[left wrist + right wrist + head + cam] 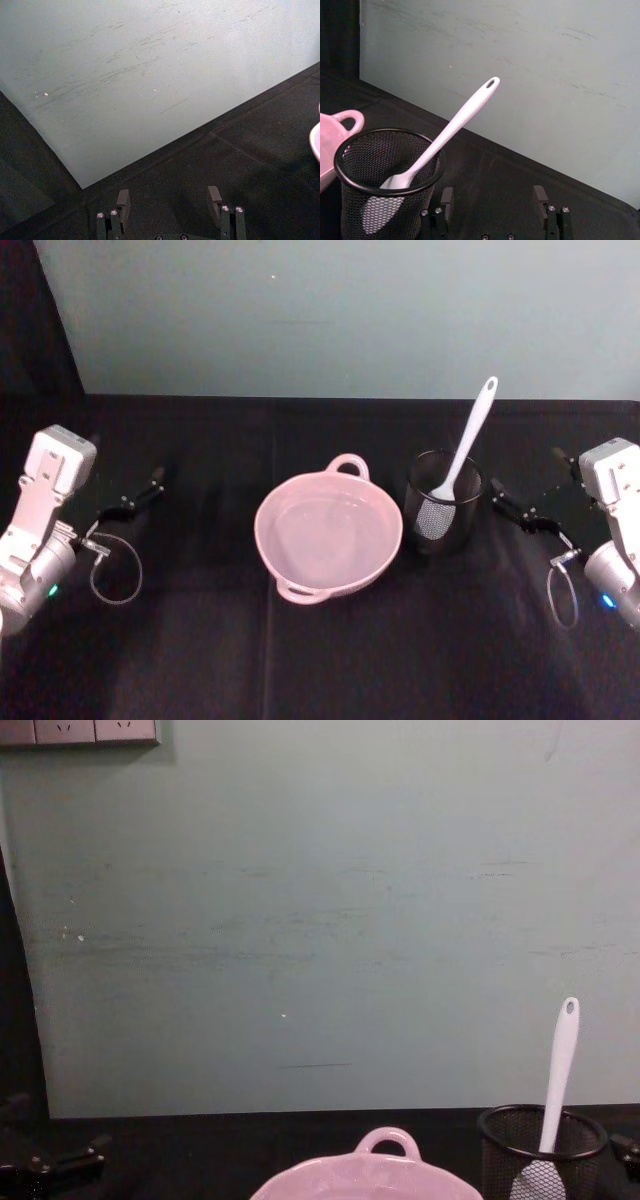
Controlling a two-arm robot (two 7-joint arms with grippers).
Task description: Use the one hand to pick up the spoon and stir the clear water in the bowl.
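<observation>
So the spoon [463,455] isn't in anyone's grip: it's standing head-down in the black mesh cup [443,502]. From the head cam its long axis runs from the broad head at about 7 o'clock up to the holed tip at about 1 o'clock, with the handle poking well above the cup rim. The chest cam sees it nearly upright, just a slight lean toward 1 o'clock. The bowl [328,535] sits mid-table with clear water in it, 1 loop handle at its 12 o'clock side and another at about 7 o'clock. The cup is just beside it at 3 o'clock; can't tell if they touch. Everything's on a black cloth [200,640] covering the table, with a pale grey-green wall [350,310] right behind. The left gripper [168,200] is out at 9 o'clock from the bowl, well apart from it, fingers spread and holding nothing. The right gripper [493,197] is at 3 o'clock from the cup, near it, fingers also spread and holding nothing. View differences: the chest cam catches a strip of sockets [80,730] high on the wall. The right wrist cam gets the cup's mesh and the spoon head through it up close, and the left wrist cam gets mostly wall and cloth plus a sliver of pink rim.
</observation>
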